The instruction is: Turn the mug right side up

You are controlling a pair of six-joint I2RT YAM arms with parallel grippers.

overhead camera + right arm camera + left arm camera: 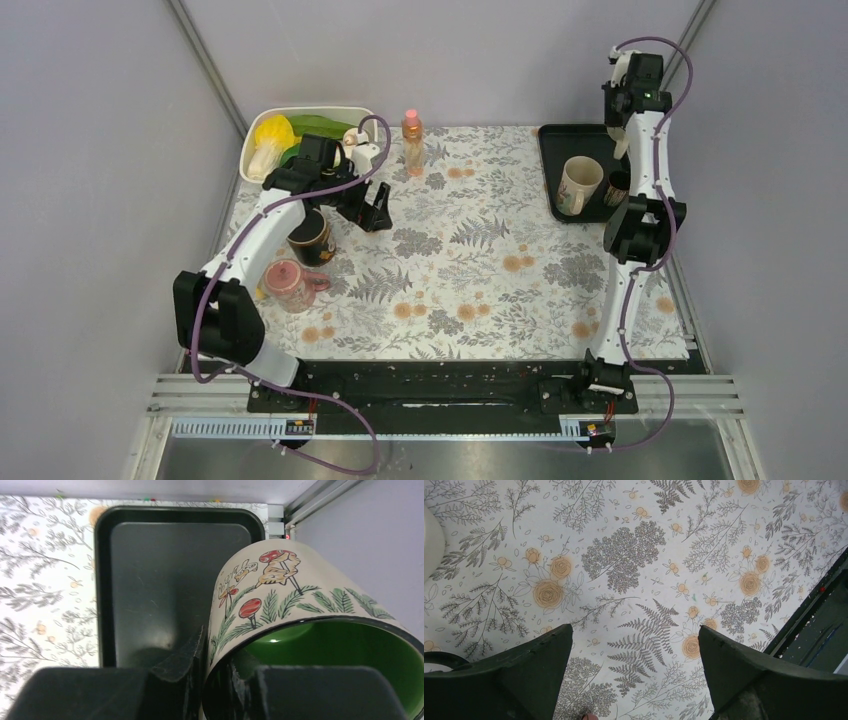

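A cream mug [280, 590] with red mushrooms and pine sprigs and a green inside hangs tilted above the black tray [165, 570], its opening towards the wrist camera. My right gripper [215, 650] is shut on its rim, one finger [185, 655] outside and one inside. In the top view the right gripper [628, 120] is raised at the back right, over the tray [552, 150], and only a sliver of this mug [622, 145] shows behind the arm. My left gripper [378, 215] is open and empty over the flowered cloth; it also shows in the left wrist view [635, 645].
A second cream mug [580, 185] and a dark object [617, 187] stand on the tray. A dark mug [312, 238] and a pink mug [290, 283] sit under the left arm. An orange bottle [412, 140] and a white basin [300, 118] of vegetables stand at the back.
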